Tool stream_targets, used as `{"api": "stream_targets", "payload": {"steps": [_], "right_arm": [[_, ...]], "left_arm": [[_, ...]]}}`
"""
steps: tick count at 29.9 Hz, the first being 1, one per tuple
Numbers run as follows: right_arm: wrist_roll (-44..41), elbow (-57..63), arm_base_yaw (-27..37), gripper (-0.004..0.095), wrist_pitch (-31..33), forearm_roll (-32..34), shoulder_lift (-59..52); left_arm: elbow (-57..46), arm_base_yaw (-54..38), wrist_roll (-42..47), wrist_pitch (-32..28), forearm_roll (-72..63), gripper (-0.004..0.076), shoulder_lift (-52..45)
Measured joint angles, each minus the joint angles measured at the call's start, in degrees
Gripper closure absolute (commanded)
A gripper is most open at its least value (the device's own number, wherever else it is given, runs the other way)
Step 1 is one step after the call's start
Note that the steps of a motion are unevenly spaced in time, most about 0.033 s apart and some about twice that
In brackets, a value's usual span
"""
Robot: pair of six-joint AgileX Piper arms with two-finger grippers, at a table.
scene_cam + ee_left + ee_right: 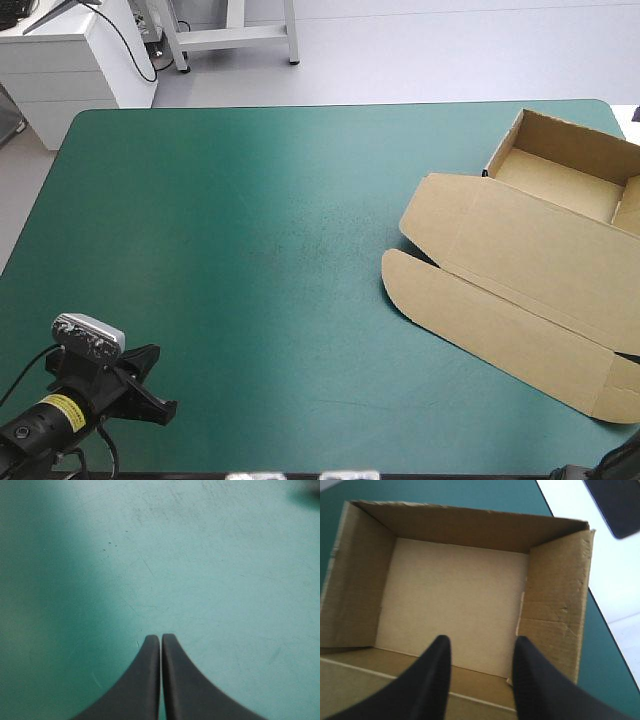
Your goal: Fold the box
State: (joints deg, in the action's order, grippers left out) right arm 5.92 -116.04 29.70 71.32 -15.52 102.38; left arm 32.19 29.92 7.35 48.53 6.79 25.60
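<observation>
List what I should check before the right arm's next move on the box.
1. Tray walls raised: ok, the three in view stand.
2. Lid flat on the teal-green cover: ok.
3. Right gripper open, empty, over the tray floor: ok.
4. Left gripper clear of the box: ok, shut over bare cover at the near left.
5. Box wholly on the cover: cannot tell; it runs past the high view's right edge.

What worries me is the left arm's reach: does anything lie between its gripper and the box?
Nothing visible does. Only bare teal-green cover lies between the left gripper, at the near left corner, and the box by the right edge.
</observation>
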Motion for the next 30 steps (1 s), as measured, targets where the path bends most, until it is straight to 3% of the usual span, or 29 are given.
{"api": "stream_targets", "payload": {"steps": [6, 12, 19, 24, 30], "right_arm": [[3.02, 8.99, -6.2, 0.0909, 0.17, -2.22, -9.89], [6.8, 18.51, -22.45, 0.0908, -2.64, -0.41, -19.99], [10.36, 31.89, -40.8, 0.091, -10.66, 5.98, -34.45], [9.08, 44.99, -43.58, 0.091, -14.61, 9.01, -46.51], [7.43, 64.25, -43.6, 0.091, -26.66, 9.58, -62.52]], "left_arm": [[0.0, 0.0, 0.0, -0.12, 0.0, 0.0731, 0.0], [0.0, 0.0, -0.05, -0.77, -0.05, 0.0731, 0.0], [0.0, 0.0, -0.11, -3.62, -0.05, 0.0731, 0.0], [-1.67, 0.0, -0.11, -5.52, -0.05, 0.0731, -1.98], [-7.53, 0.0, -0.11, -7.59, -0.63, 0.0731, -9.77]]}}
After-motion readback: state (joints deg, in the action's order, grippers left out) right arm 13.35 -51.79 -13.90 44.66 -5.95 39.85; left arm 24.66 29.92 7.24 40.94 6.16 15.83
